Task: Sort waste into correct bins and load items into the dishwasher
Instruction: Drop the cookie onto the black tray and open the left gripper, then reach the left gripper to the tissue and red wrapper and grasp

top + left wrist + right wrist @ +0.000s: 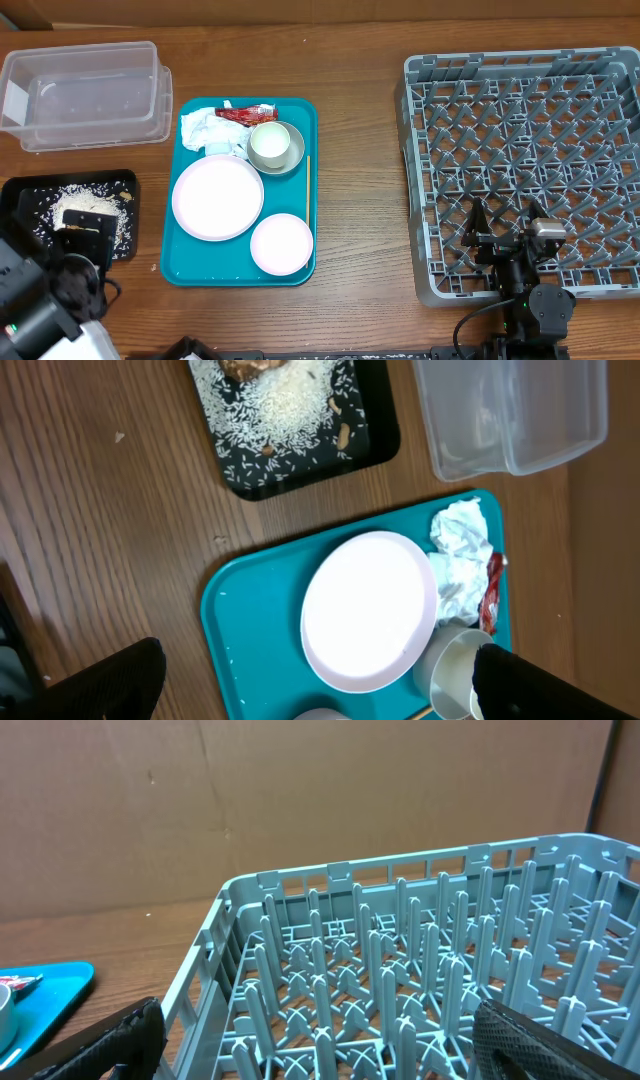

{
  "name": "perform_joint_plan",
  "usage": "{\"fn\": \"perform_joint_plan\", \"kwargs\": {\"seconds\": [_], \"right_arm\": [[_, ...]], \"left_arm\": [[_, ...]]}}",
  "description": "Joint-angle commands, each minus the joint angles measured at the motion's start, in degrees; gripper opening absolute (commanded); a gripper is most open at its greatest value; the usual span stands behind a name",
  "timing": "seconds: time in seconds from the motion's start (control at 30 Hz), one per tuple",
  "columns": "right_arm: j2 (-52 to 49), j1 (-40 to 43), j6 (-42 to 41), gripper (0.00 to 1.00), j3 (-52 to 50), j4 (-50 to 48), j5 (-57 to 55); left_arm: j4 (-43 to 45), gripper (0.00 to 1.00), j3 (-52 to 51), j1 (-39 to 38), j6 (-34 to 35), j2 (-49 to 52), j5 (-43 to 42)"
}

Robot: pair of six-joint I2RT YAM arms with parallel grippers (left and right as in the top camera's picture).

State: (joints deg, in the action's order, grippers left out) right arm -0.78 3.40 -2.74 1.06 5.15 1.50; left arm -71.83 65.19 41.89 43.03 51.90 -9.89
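The sorting looks only partly done, and the dishes have not yet been touched. The left claw [315, 665] is hovering with its dark fingers [110, 680] spread wide apart and nothing between them. Right below it, on the teal plastic serving tray [255, 620], the large round pale plate [370, 610] is lying. Towards its right finger are the crumpled white paper napkin [462, 555], the small red foil wrapper [492, 595] and the greyish bowl [450, 670].

Beyond the claw, the loose white rice-like scraps [285, 405] are sitting in the shallow black rectangular plastic tray [310, 475]. The clear plastic rectangular tub [510, 410] is standing beside that tray with nothing showing in it. The small round pale plate [281, 243] and thin wooden stick [307, 175] are also waiting on the teal tray.

The next move is probably calling for the left claw to drop onto the napkin or wrapper, pinch it and carry it to the tub.

The right claw [318, 1020] is hanging open and empty over the near edge of the large square grey plastic dish rack [400, 950], whose upright pegs are filling the space ahead of it.

Everything is resting on a brown wooden table [360, 60]. A plain brown cardboard-like wall [300, 790] is closing off the far side.
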Motion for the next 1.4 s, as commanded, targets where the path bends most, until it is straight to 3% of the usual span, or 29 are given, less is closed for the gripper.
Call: {"fn": "perform_joint_plan", "kwargs": {"seconds": [0.0, 0.3, 0.5, 0.83, 1.07, 1.17, 1.3, 1.37], "right_arm": [[0.6, 0.3, 0.9, 1.0, -0.6, -0.4, 0.0], [0.6, 0.3, 0.8, 1.0, -0.6, -0.4, 0.1], [0.6, 0.3, 0.9, 1.0, -0.6, -0.4, 0.0], [0.6, 0.3, 0.9, 1.0, -0.6, -0.4, 0.0], [0.6, 0.3, 0.9, 1.0, -0.6, -0.4, 0.0], [0.6, 0.3, 0.9, 1.0, -0.6, -0.4, 0.0], [0.6, 0.3, 0.9, 1.0, -0.6, -0.4, 0.1], [0.6, 0.3, 0.9, 1.0, -0.6, -0.4, 0.0]], "left_arm": [[0.9, 1.0, -0.6, 0.2, 0.0, -0.7, 0.0], [7.0, 1.0, -0.6, 0.2, 6.9, 8.3, 2.6], [7.8, 1.0, -0.6, 0.2, 7.3, 17.4, 2.9], [7.5, 1.0, -0.6, 0.1, -4.2, 18.3, 2.3], [7.3, 1.0, -0.6, 0.1, -4.3, 14.8, 1.9], [5.6, 1.0, -0.6, 0.1, -4.4, 15.2, -5.1], [8.3, 1.0, -0.6, -0.6, -18.5, 15.1, -27.5], [12.0, 0.98, -0.3, -2.4, -20.8, 15.1, -36.2]]}}
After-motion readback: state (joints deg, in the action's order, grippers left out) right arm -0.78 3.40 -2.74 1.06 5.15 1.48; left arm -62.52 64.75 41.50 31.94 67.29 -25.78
